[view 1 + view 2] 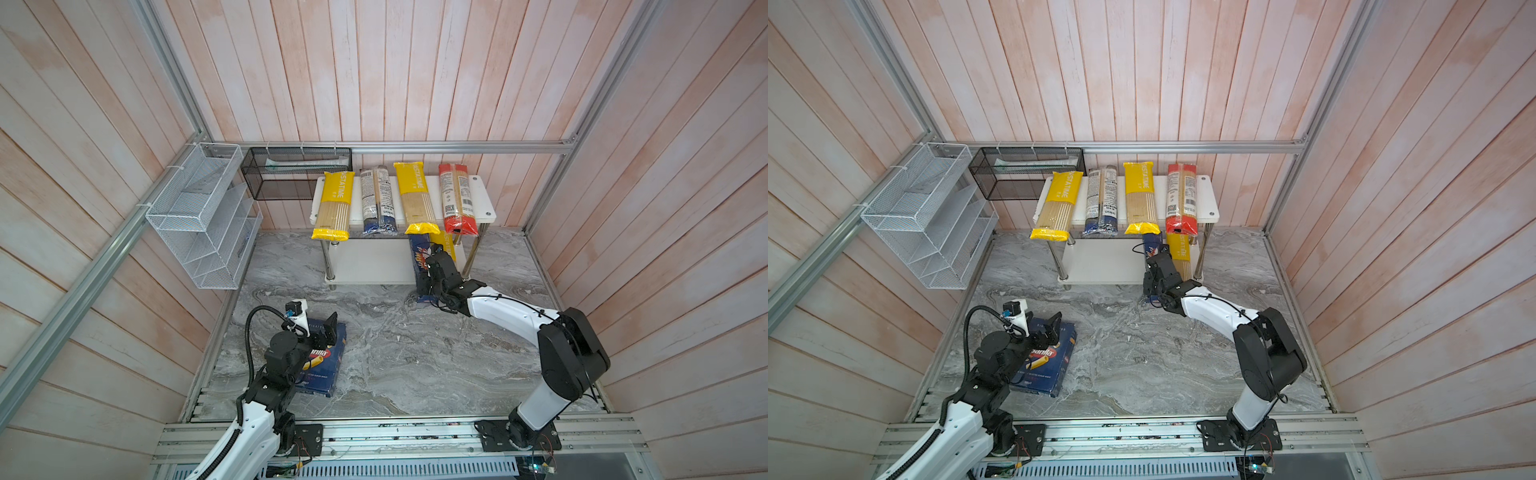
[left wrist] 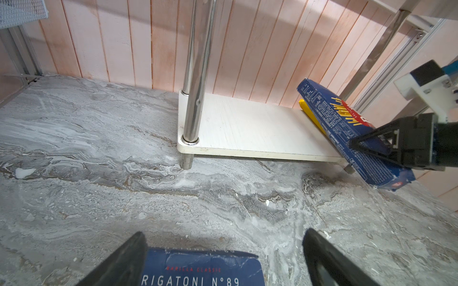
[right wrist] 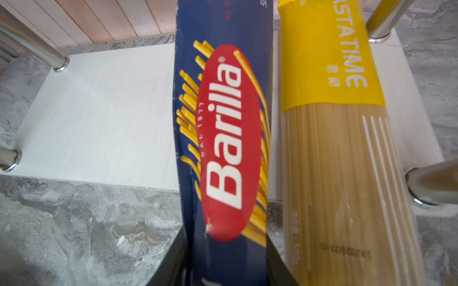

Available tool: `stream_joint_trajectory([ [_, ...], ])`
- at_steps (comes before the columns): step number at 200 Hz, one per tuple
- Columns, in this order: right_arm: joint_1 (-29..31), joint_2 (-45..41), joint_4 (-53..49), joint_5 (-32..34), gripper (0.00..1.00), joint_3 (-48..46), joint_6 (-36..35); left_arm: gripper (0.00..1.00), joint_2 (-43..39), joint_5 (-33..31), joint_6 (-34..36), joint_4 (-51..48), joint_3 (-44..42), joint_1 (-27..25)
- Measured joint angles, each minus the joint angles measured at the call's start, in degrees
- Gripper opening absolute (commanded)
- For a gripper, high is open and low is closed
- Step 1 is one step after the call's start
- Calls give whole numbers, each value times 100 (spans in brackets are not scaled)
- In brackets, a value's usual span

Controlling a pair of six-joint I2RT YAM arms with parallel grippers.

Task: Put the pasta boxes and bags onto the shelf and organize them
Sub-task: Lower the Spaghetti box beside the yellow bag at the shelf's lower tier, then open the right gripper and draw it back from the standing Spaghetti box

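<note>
The shelf (image 1: 484,199) stands at the back; its top board carries several bags side by side: yellow (image 1: 334,205), dark-blue-ended (image 1: 377,203), yellow (image 1: 415,197), red-ended (image 1: 456,199). My right gripper (image 3: 224,267) is shut on the narrow blue Barilla spaghetti box (image 3: 223,123). The box is tilted, far end over the lower board (image 2: 247,128), near end in the air past the board's front edge, beside another yellow bag (image 3: 334,148). At front left, my left gripper (image 2: 225,237) hangs open over the far end of the wide rigatoni box (image 2: 203,270), which lies flat.
A white wire rack (image 1: 203,216) and a black mesh basket (image 1: 297,172) hang on the left and back walls. Chrome legs (image 2: 195,74) stand at the shelf's corners. Marbled tabletop (image 1: 395,353) lies between the two arms.
</note>
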Motion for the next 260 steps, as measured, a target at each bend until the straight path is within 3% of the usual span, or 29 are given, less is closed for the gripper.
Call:
stream_joint_trajectory([
  [158, -179, 553, 87, 2, 33, 267, 98, 100, 37, 0, 0, 2, 22, 0],
  [260, -232, 608, 271, 9, 55, 332, 385, 100, 35, 0, 0, 2, 22, 0],
])
